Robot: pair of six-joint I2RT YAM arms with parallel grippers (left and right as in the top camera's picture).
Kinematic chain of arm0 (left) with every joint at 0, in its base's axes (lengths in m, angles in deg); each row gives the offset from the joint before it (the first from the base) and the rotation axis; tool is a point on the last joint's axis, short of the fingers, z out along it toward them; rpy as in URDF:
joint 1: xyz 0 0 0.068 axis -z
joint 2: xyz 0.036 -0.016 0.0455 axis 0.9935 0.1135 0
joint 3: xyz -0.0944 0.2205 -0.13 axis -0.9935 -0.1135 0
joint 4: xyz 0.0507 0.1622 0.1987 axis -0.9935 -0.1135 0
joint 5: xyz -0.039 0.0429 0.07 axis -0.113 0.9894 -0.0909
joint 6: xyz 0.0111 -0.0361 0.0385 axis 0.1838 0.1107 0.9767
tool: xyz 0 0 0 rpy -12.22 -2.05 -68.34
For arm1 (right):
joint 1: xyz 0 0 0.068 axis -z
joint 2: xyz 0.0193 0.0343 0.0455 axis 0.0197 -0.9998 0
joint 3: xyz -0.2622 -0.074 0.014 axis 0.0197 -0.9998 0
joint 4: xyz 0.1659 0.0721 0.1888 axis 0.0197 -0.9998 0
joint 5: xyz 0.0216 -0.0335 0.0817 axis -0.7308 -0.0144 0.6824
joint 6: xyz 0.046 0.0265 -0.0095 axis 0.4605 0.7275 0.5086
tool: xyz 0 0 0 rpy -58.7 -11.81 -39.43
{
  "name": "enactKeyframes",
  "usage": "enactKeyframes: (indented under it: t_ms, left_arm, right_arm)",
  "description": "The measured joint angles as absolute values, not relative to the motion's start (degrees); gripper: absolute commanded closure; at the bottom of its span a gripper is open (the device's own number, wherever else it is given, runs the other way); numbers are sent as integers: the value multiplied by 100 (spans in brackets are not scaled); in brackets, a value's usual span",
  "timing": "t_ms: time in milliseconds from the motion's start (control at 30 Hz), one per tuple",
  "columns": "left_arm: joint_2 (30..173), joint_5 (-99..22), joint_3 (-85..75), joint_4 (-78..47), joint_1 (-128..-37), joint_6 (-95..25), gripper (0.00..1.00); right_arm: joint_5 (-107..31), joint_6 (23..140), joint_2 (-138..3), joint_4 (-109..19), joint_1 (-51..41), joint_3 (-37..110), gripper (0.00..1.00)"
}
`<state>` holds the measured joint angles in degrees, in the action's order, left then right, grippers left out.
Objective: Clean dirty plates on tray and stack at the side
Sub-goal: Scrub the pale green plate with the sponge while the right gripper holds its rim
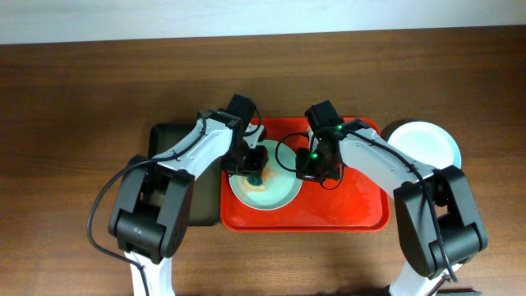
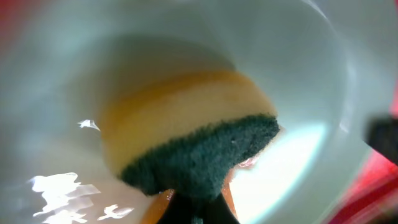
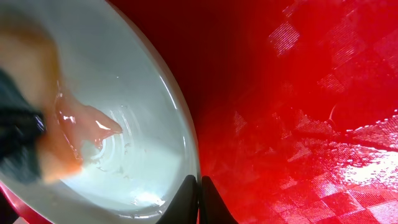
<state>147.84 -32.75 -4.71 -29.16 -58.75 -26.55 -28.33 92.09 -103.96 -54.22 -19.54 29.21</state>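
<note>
The tray [image 1: 353,205] lay in the middle of the table [image 1: 82,99], its long sides running left to right, and one mint plate [image 1: 278,196] sat on its left half, close to the left rim. The left gripper [image 2: 196,210] reached in from the left and was clenched on a sponge [image 2: 186,134], yellow with a dark green scouring face. In the left wrist view the sponge pressed down into the well of the plate, green face toward the camera, with a trace of red showing just under its right edge. The right gripper [image 3: 200,200] came in from the right, its fingers [image 3: 189,198] drawn close together on the plate's right rim, which ran straight in between them, so it gripped the plate at its edge. In the right wrist view a pinkish wet smear [image 3: 87,121] lay on the plate's inner surface, beside the blurred sponge at the left of that view, and the plate looked wet and glossy around it. The bare red floor of the tray filled the right of that view, shiny with a faint chequered texture. Off the tray, touching or just beside its far right corner, a pile [image 1: 427,144] of plates stood on the table, a white one on top. A dark tray [image 1: 168,136] lay just left of the red one, partly hidden under the left arm.
</note>
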Motion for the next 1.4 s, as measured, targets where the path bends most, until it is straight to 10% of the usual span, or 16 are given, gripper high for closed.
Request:
enactKeyframes:
  t_ms: [233,500,1400]
  left_arm:
    - [14880,-4254,-414,-3380,-5810,-2397,100]
    - [13235,-2440,-267,-3471,-5788,-2734,100]
    - [14915,-2960,-88,-3213,-5720,-2856,100]
  right_arm:
    - [-2833,9211,-10396,-5422,-1954,2921,96]
    - [-2831,9209,-10396,-5417,-1954,2921,96]
    - [-2857,9211,-10396,-5426,-1954,2921,96]
